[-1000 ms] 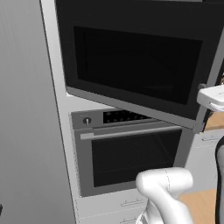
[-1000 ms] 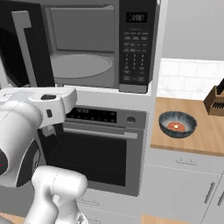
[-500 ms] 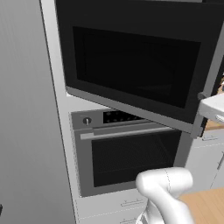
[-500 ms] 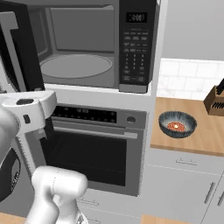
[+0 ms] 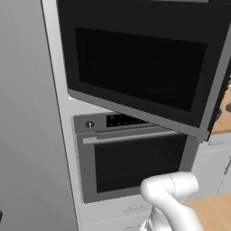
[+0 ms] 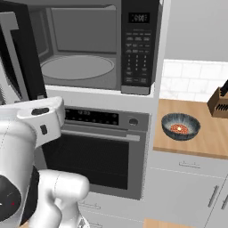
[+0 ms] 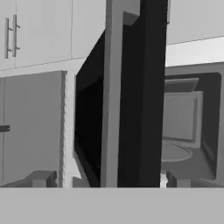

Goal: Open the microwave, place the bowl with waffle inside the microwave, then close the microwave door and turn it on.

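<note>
Microwave is the big black box set high in the wall, and its inside is showing. You can see the round glass plate on its floor. The microwave door is swung out wide to the left, so there is room to put something in. The tall silver handle runs along the door's free edge, and in the hand view it stands right in front, straight up and down.

The gripper sits close to that handle. Its two little dark tips poke up at the bottom of the hand view, one on each side of the door edge. The jaws are spread wide and they are not pinching anything. I think they are set that way because the door job looks done and the hand is free for the next thing.

The bowl with waffle is on the wooden counter to the right of the microwave and lower down, well apart from the hand. A knife block stands farther back on the right. Under the microwave is the silver oven, which is shut.

The bowl is not yet inside, so I think fetching it comes next.
</note>
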You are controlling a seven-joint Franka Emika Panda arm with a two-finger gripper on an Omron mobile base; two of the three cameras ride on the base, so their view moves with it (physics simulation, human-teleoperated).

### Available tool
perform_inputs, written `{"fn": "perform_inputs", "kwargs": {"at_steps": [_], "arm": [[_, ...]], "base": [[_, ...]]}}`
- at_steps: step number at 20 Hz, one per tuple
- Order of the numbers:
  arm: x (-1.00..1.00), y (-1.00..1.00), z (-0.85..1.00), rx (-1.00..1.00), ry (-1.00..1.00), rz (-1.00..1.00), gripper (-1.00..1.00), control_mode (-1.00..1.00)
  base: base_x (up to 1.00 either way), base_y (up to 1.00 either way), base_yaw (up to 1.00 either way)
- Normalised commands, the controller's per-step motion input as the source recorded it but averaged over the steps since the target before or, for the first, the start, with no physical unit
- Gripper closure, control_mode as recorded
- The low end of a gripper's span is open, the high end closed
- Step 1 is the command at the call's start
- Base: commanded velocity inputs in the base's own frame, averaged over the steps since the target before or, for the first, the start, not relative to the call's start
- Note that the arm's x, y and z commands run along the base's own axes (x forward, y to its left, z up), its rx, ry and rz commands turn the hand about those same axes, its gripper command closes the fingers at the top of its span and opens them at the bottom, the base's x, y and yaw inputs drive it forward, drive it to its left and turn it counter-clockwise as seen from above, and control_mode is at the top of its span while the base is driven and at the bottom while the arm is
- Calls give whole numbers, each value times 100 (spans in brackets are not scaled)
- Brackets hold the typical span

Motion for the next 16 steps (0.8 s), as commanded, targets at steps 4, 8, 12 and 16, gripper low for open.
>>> {"fn": "perform_inputs", "kwargs": {"at_steps": [4,8,12,16], "arm": [[0,-90,0,0,0,23,-100,-100],[34,-39,0,0,0,7,-100,-100],[63,3,0,0,0,0,-100,-100],[36,4,-9,0,0,0,-100,-100]], "base": [[0,0,0],[0,0,0],[0,0,0],[0,0,0]]}}
